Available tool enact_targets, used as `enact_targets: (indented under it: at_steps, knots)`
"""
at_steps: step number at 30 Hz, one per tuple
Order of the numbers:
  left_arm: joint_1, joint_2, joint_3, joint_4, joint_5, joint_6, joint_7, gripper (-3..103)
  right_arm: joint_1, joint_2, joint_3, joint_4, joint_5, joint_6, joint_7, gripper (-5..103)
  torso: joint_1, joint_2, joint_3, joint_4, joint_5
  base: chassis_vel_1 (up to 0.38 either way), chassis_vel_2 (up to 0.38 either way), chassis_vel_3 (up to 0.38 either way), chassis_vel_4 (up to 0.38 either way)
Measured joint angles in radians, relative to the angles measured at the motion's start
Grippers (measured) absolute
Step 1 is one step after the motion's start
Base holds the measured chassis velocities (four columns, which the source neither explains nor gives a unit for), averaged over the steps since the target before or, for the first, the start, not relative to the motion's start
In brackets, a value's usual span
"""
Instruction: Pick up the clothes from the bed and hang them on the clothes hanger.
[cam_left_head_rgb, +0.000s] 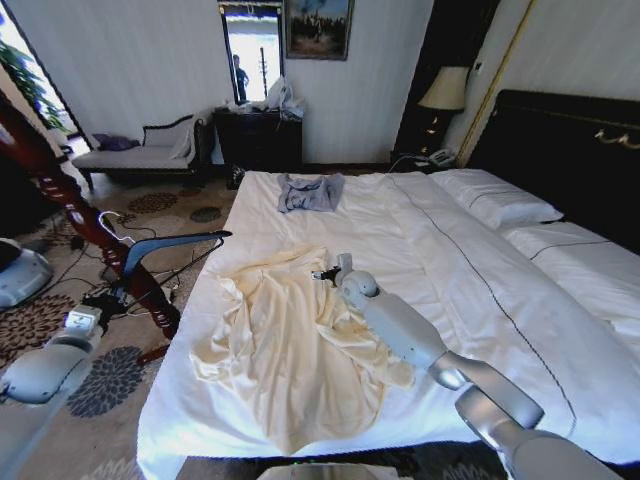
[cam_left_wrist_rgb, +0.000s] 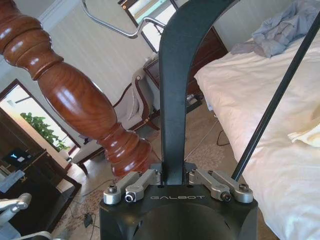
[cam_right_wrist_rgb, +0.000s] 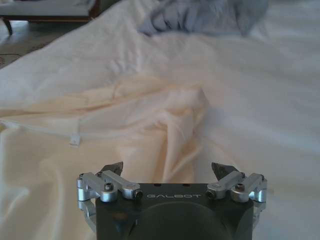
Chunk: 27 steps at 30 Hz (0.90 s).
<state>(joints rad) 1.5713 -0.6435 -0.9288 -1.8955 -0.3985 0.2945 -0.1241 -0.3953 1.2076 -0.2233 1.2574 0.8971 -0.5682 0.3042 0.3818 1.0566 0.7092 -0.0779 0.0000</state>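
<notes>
Spread wide, right gripper (cam_right_wrist_rgb: 170, 170) hovered over cream clothes (cam_left_head_rgb: 290, 350) on bed (cam_left_head_rgb: 480, 300); left gripper (cam_left_wrist_rgb: 175, 181) pinched clothes hanger (cam_left_head_rgb: 165, 250).

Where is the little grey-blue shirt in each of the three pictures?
Head view: the grey-blue garment lies on the far part of the bed, beyond the cream clothes.
Left wrist view: crumpled on the bed, at the picture's upper right.
Right wrist view: along the top edge, past the cream clothes.
Shared landmark: the white bed.
</notes>
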Motion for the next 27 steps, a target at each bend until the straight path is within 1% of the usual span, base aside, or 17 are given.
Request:
enact_targets:
  at_steps: [3, 4, 5, 8, 10, 14, 16, 17, 19, 21, 22, 26, 27]
  knots:
    - [0.0, 0.0, 0.001, -0.003, 0.002, 0.0, -0.001, 19, -0.002, 0.006, 0.012, -0.02, 0.028, -0.002, 0.002, 97, 0.0, 0.0, 0.0, 0.0004, 0.0, 0.0, 0.0, 0.0, 0.0]
    - [0.0, 0.0, 0.001, -0.004, 0.002, 0.0, -0.001, 19, -0.002, 0.006, 0.015, -0.023, 0.037, -0.003, 0.002, 94, 0.0, 0.0, 0.0, 0.0003, 0.0, 0.0, 0.0, 0.0, 0.0]
    - [0.0, 0.0, 0.001, -0.004, 0.002, 0.0, -0.001, 19, -0.002, 0.006, 0.015, -0.023, 0.037, -0.003, 0.002, 94, 0.0, 0.0, 0.0, 0.0003, 0.0, 0.0, 0.0, 0.0, 0.0]
    - [0.001, -0.001, 0.0, -0.003, 0.002, 0.0, -0.002, 19, -0.002, 0.011, 0.015, -0.031, 0.044, -0.006, 0.0, 88, 0.0, 0.0, 0.0, 0.0002, 0.0, 0.0, 0.0, 0.0, 0.0]
    - [0.001, -0.002, -0.001, -0.003, 0.002, 0.0, -0.002, 19, -0.001, 0.013, 0.013, -0.034, 0.044, -0.006, 0.0, 88, 0.0, 0.0, 0.0, 0.0003, 0.0001, 0.0, 0.0, 0.0, 0.0]
    - [0.003, -0.006, -0.002, -0.003, 0.002, 0.0, -0.002, 19, 0.003, 0.017, 0.009, -0.05, 0.039, -0.006, -0.001, 66, 0.0, 0.0, 0.0, 0.0004, 0.0, 0.0, 0.0, 0.0, 0.0]
    - [0.003, -0.006, -0.002, -0.003, 0.002, 0.0, -0.002, 19, 0.003, 0.017, 0.008, -0.053, 0.038, -0.006, -0.001, 66, 0.0, 0.0, 0.0, 0.0003, 0.0, 0.0, 0.0, 0.0, 0.0]
    - [0.003, -0.006, -0.002, -0.001, 0.003, 0.0, -0.002, 19, 0.003, 0.017, 0.008, -0.059, 0.037, -0.006, -0.001, 56, 0.0, 0.0, 0.0, 0.0002, 0.0, 0.0, 0.0, 0.0, 0.0]
    - [0.003, -0.005, -0.002, 0.0, 0.005, 0.0, -0.002, 19, 0.003, 0.018, 0.008, -0.062, 0.036, -0.005, -0.001, 56, 0.0, 0.0, 0.0, 0.0001, 0.0, 0.0, 0.0, 0.0, 0.0]
    - [0.001, -0.002, -0.002, 0.002, 0.007, -0.001, -0.002, 19, 0.0, 0.02, 0.009, -0.065, 0.035, -0.003, 0.0, 44, 0.0, 0.0, 0.0, 0.0003, 0.0, 0.0, 0.0, 0.0, 0.0]
    - [0.001, -0.002, -0.002, 0.002, 0.007, -0.001, -0.002, 19, 0.0, 0.02, 0.009, -0.065, 0.035, -0.003, 0.0, 44, 0.0, 0.0, 0.0, 0.0003, 0.0, 0.0, 0.0, 0.0, 0.0]
    - [-0.001, 0.001, 0.0, 0.004, 0.007, -0.003, -0.003, 19, -0.007, 0.017, 0.01, -0.058, 0.035, 0.002, 0.004, 23, 0.0, 0.0, 0.0, 0.0002, 0.0001, 0.0, 0.0, 0.0, 0.0]
    - [-0.001, 0.001, 0.0, 0.004, 0.007, -0.003, -0.003, 19, -0.007, 0.017, 0.01, -0.058, 0.035, 0.002, 0.004, 23, 0.0, 0.0, 0.0, 0.0002, 0.0001, 0.0, 0.0, 0.0, 0.0]
